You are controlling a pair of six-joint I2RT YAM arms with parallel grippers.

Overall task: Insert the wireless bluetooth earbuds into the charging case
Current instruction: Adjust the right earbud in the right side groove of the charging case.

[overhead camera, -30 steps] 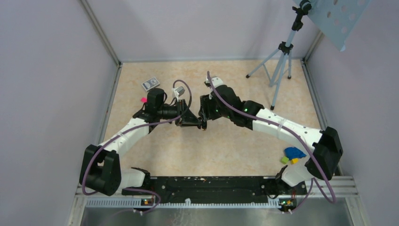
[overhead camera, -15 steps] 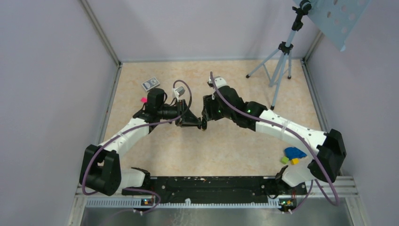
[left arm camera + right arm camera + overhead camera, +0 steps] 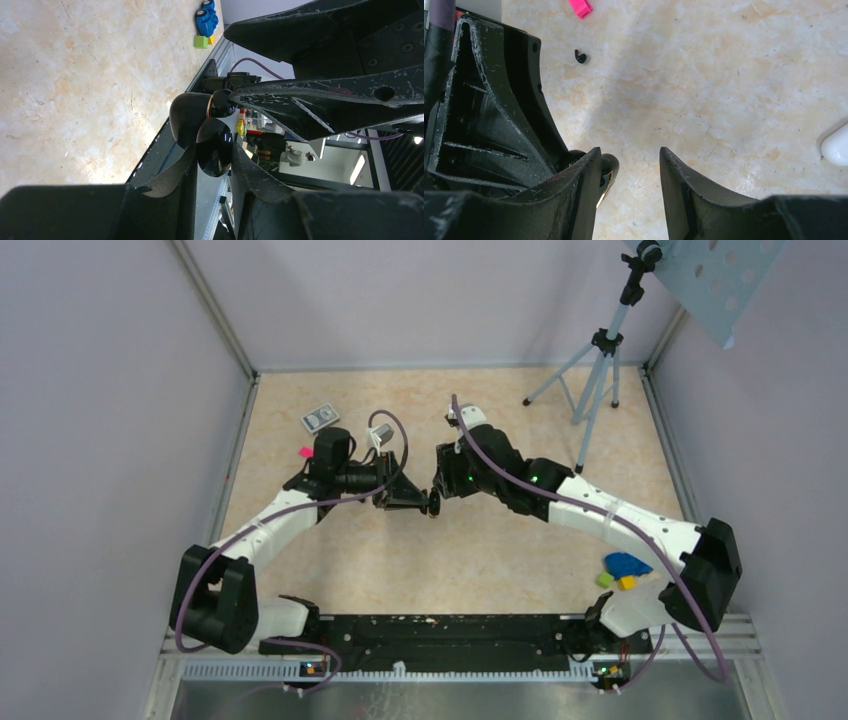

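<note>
Left wrist view: left pincer clamped on open black case; right pincer apart beside its hinge. Small black piece on table, maybe an earbud; I'd fetch it next.

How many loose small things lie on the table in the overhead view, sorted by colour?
Pink piece: 1
Grey card: 1
Blue toy: 1
Green block: 1
Yellow block: 1
Total: 5
</note>
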